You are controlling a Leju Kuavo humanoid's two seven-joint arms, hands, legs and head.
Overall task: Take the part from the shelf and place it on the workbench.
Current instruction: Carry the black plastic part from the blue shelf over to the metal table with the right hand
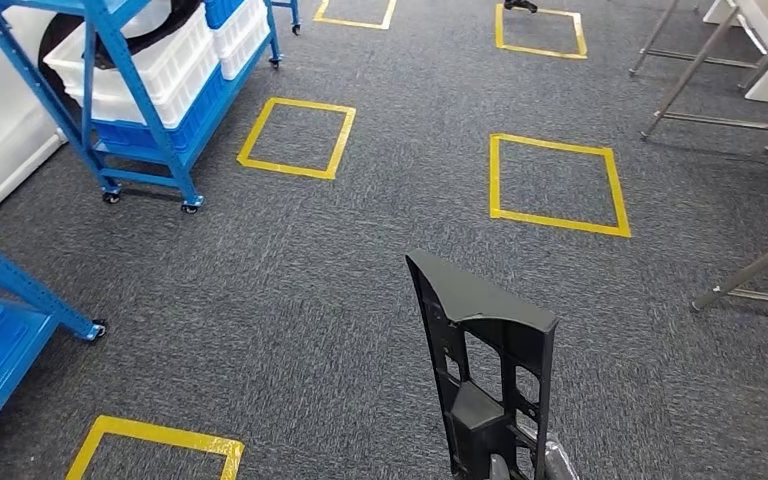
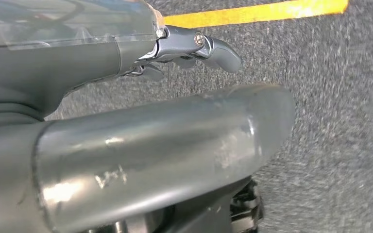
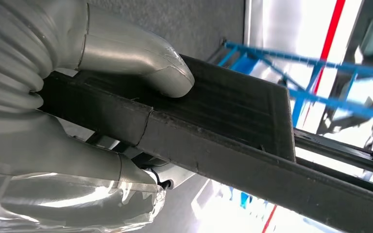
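**Part in hand, bench yet to come**

While the speckled grey carpet [image 1: 290, 300] rolls out ahead, start on the left: a blue metal shelf [image 1: 130, 110] on little castors, stacked with white ribbed plastic bins [image 1: 160, 60], and a second blue shelf corner [image 1: 10, 300] low at the edge. Yellow tape squares [image 1: 298, 137] mark the floor, flat and glossy against the rough weave. The left hand [image 2: 194, 51], in its wrist view, hangs over carpet with smooth grey thumb and darker fingers curled in loosely and nothing held.

Now centre-right, and there's the prize: the part [image 1: 485, 370], a tall black moulded plastic frame, matt, angular, wedge-topped with rectangular cut-outs, standing upright. The right hand [image 3: 77, 107] is clamped on its lower end, thumb pressed flat on the ribbed face, fingers wrapped underneath.

Far right, bare steel legs [image 1: 695, 75], possibly the bench.

By my reading the pick is done and this is the carry. Next it calls for turning towards the bench, keeping that tall frame steady, then lowering it flat before letting go.
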